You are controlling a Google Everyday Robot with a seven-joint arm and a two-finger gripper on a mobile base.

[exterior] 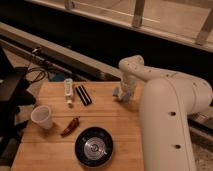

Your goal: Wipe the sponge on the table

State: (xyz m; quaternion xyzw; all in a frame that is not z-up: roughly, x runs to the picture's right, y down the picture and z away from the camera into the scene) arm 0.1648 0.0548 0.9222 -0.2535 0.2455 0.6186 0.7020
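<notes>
My gripper [122, 94] hangs from the white arm at the back right of the wooden table [55, 155], its tip a little above the tabletop. It is shut on a small bluish-grey sponge [120, 93]. Most of the sponge is hidden by the gripper.
A white tube [68, 92] and a black bar-shaped object [83, 95] lie at the back middle. A white cup [41, 116] stands at the left, with a red chili [70, 126] beside it. A black bowl [94, 145] sits near the front. My arm's large white body [170, 125] covers the table's right side.
</notes>
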